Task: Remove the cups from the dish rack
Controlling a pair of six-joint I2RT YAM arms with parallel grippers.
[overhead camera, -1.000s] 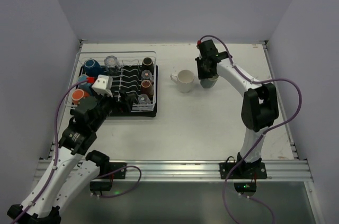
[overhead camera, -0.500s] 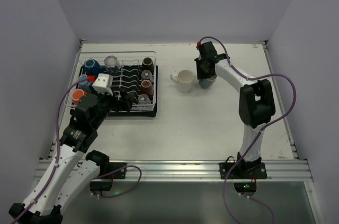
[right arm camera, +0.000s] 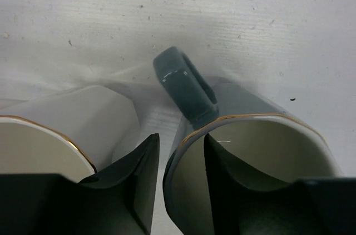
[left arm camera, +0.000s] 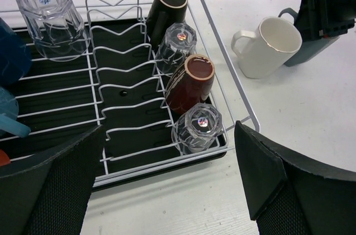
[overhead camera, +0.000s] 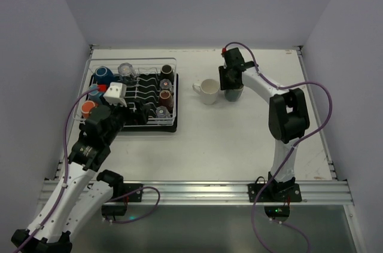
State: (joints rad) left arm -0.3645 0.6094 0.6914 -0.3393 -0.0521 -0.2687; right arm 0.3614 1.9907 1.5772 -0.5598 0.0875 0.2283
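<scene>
Right gripper (right arm camera: pixel 179 151) is opening at the rim of the grey mug (right arm camera: pixel 261 135), one finger inside and one outside, well off the dish rack's (overhead camera: pixel 164 127) right edge. The cream mug (overhead camera: pixel 209 91) stands between rack and grey mug, almost touching the grey one. Left gripper (left arm camera: pixel 167 185) hangs spread wide over the rack's near right corner, above a glass tumbler (left arm camera: pixel 199 126). There's bare table (overhead camera: pixel 239 139) right of that rack edge.

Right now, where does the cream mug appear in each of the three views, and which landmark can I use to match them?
Top external: the cream mug stands near the middle, right of the dish rack.
Left wrist: cream mug at upper right, beyond the rack.
Right wrist: cream mug at lower left, cut off by the edge.
Shared landmark: the grey mug beside it.
</scene>
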